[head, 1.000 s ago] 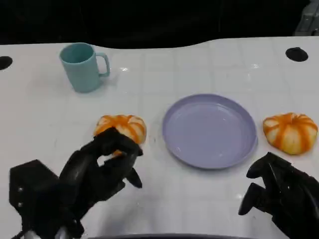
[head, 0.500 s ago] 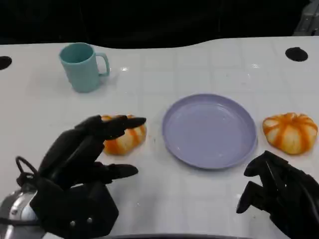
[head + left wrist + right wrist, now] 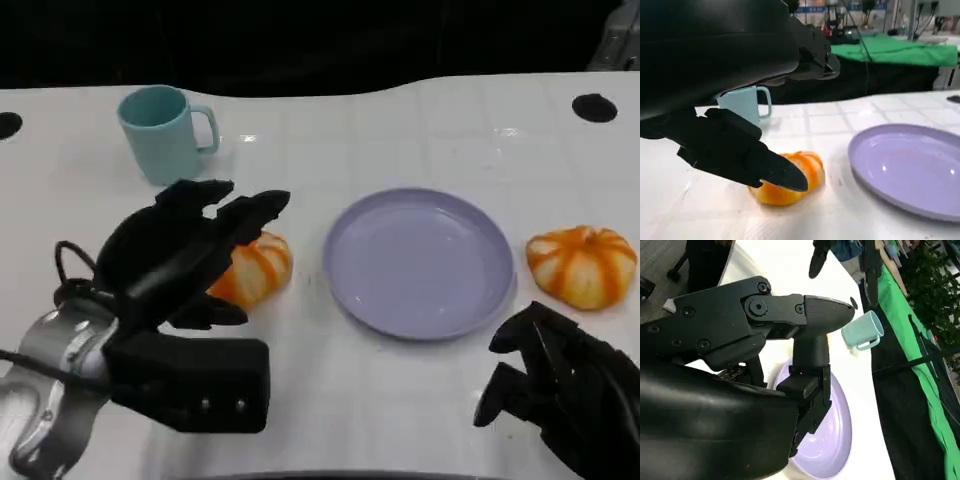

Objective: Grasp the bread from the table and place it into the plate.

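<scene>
Nearest the camera, the right hand (image 3: 560, 395) hovers above the table (image 3: 400, 400) with fingers curled in around nothing. The left hand (image 3: 185, 255) hangs over the near bread (image 3: 255, 270), fingers spread apart above and beside it; the roll lies on the table, not gripped. The plate (image 3: 420, 262) beside it holds nothing. A 2nd bread (image 3: 582, 265) lies past the plate's other side. Farthest back stands a cup (image 3: 165, 133). Grasp, lift and placement all remain.

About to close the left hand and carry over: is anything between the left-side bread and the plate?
Nothing visible. The left hand hangs open over the bread, and only bare white table separates it from the purple plate. The teal mug stands farther back, off that path.
</scene>
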`<control>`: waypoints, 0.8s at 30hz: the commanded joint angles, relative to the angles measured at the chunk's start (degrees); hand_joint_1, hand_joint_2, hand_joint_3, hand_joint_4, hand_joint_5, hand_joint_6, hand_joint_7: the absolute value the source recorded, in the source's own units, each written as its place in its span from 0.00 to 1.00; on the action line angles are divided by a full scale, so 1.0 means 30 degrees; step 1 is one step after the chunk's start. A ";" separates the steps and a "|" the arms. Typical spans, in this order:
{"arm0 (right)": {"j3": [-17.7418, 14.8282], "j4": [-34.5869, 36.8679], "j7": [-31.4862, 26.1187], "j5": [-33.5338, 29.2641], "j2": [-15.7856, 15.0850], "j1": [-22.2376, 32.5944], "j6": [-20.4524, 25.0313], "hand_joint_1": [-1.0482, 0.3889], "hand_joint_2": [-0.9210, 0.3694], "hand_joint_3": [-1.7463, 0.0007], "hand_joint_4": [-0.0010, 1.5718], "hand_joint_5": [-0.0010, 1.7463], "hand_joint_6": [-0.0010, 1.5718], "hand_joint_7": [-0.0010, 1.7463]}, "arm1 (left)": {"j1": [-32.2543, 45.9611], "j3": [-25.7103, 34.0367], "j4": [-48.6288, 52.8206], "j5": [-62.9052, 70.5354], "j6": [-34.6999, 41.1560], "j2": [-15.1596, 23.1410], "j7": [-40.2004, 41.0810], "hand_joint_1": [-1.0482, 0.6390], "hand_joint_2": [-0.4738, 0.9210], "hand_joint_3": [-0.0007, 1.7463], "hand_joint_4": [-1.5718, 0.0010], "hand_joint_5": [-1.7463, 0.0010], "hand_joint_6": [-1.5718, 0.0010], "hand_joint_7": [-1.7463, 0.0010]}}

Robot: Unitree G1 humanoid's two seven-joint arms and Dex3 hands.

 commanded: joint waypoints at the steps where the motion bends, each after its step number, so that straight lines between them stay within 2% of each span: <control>1: -0.0110 -0.0249 -0.0134 -0.0046 -0.0187 0.0138 -0.0028 0.42 0.00 0.76 0.42 1.00 0.34 0.92 | -0.1493 -0.1002 0.2099 0.0700 0.0790 0.0017 -0.0274 0.46 0.88 0.00 1.00 0.86 0.88 1.00; 13: -0.0175 -0.0611 -0.0011 0.0184 -0.0264 0.0519 -0.0015 0.42 0.00 0.77 0.41 1.00 0.33 0.91 | -0.4886 -0.3182 0.7921 0.1061 0.1961 -0.1116 -0.0014 0.46 0.88 0.00 0.99 0.88 0.87 1.00; 24: -0.0125 -0.0973 0.0109 0.0230 -0.0409 0.0776 0.0096 0.42 0.00 0.77 0.41 1.00 0.33 0.91 | -0.9187 -0.4881 1.7594 0.1026 0.1840 -0.3932 0.2528 0.43 0.88 0.00 0.99 0.87 0.87 1.00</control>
